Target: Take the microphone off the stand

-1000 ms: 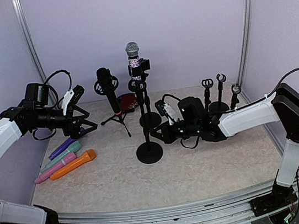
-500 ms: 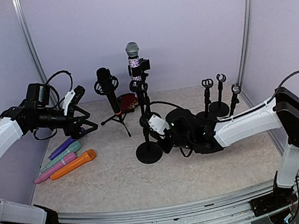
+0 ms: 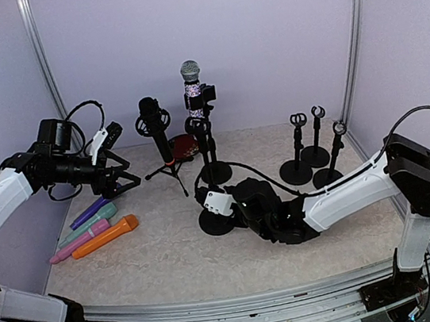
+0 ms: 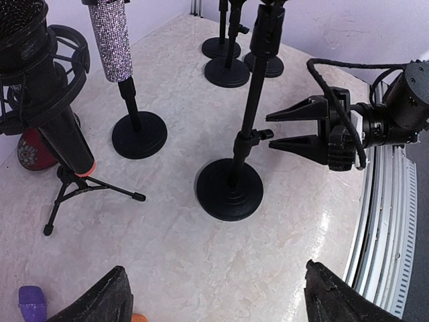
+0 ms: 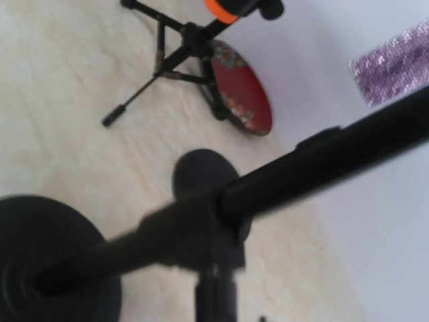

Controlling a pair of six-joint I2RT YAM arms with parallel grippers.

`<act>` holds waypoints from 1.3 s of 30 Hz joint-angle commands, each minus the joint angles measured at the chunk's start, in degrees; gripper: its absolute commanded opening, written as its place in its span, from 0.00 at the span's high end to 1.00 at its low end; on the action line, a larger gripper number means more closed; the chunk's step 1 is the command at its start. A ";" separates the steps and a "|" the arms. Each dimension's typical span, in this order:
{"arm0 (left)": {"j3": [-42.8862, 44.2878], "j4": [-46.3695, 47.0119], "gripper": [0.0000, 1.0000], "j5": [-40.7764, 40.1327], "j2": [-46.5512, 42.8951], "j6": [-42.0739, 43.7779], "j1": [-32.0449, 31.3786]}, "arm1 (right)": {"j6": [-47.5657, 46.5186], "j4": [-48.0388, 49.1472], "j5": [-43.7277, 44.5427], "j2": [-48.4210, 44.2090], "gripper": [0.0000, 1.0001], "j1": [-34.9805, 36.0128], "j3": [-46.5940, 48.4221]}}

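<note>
A microphone with a silver head and glittery handle (image 3: 192,84) stands upright in a black stand (image 3: 216,169) at the back; its handle shows in the left wrist view (image 4: 110,40). A black microphone (image 3: 154,125) sits in a shock mount on a tripod. A second round-based stand (image 3: 215,218) stands in front of them. My right gripper (image 3: 207,200) is low beside this stand's pole. In the left wrist view it (image 4: 270,130) is open, tips just right of the pole (image 4: 249,127). My left gripper (image 3: 122,180) is open and empty at the far left, fingertips (image 4: 114,288) wide apart.
Purple (image 3: 90,212), teal (image 3: 88,224), pink (image 3: 78,240) and orange (image 3: 105,236) microphones lie at the left. A red disc (image 3: 185,145) leans behind the tripod. Three small empty stands (image 3: 296,169) stand at the right. The right wrist view is crossed by the blurred pole (image 5: 322,154).
My right gripper has turned beside the front stand's pole, hardly shifting its place. The left arm has not moved.
</note>
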 commanded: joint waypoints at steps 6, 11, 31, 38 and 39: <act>0.99 -0.04 0.14 0.85 -1.04 -0.13 1.02 | 7.03 9.11 0.24 -6.85 0.32 1.18 -2.36; 1.12 -0.34 0.14 1.08 -1.32 0.05 1.13 | 30.83 -0.77 -16.26 -16.29 0.32 -2.85 -5.60; 1.18 -0.97 0.14 1.42 -1.61 0.20 1.37 | 86.03 -2.13 -59.18 -9.15 0.29 -20.31 -2.10; 1.16 -1.16 0.14 1.62 -1.64 0.78 1.39 | 62.98 -10.35 -41.13 -12.84 0.22 -14.29 -0.25; 1.38 -1.16 0.14 1.67 -1.55 0.74 1.42 | 60.93 -10.75 -39.24 -12.69 0.22 -13.34 0.31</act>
